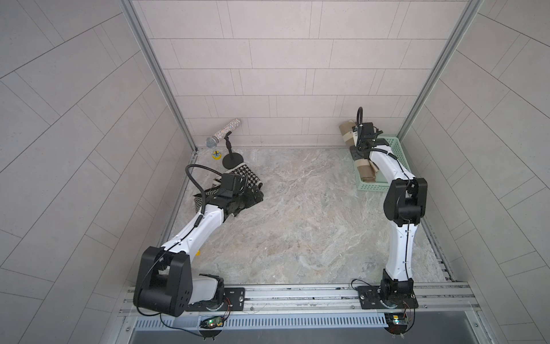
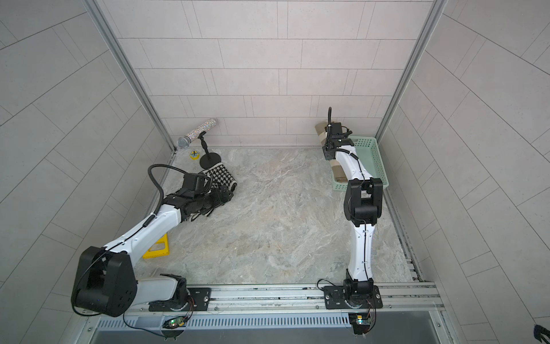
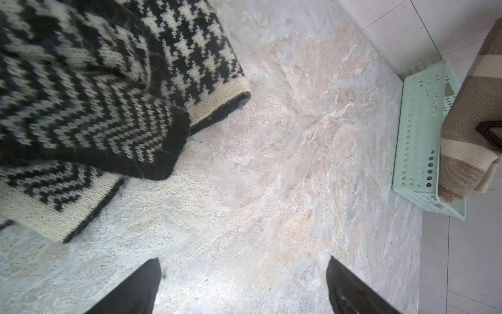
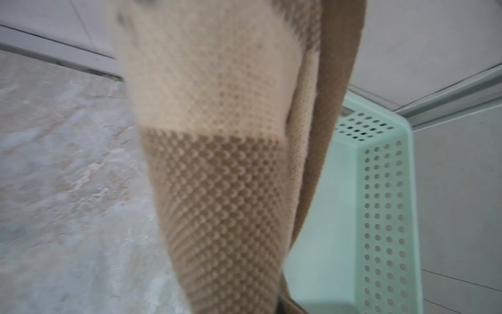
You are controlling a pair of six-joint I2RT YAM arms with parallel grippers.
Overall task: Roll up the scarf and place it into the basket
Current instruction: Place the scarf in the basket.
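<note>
Left arm (image 1: 190, 235) and right arm (image 1: 400, 247) reach from 6 o'clock over the table (image 1: 297, 214), open across its middle. At 2 o'clock the basket (image 1: 372, 187) hugs the wall (image 1: 431, 149). Right gripper (image 1: 358, 148) pinches the tan scarf (image 1: 346, 132): long axis about 12 to 6, near end inside the basket, far end raised past its 11 o'clock corner. Left gripper (image 3: 244, 261), spread wide, hovers by the black scarf (image 3: 81, 95) at 10 o'clock.

Tabletop (image 1: 297, 214) lies open between the houndstooth scarf (image 1: 248, 175) and the basket (image 1: 373, 187)
</note>
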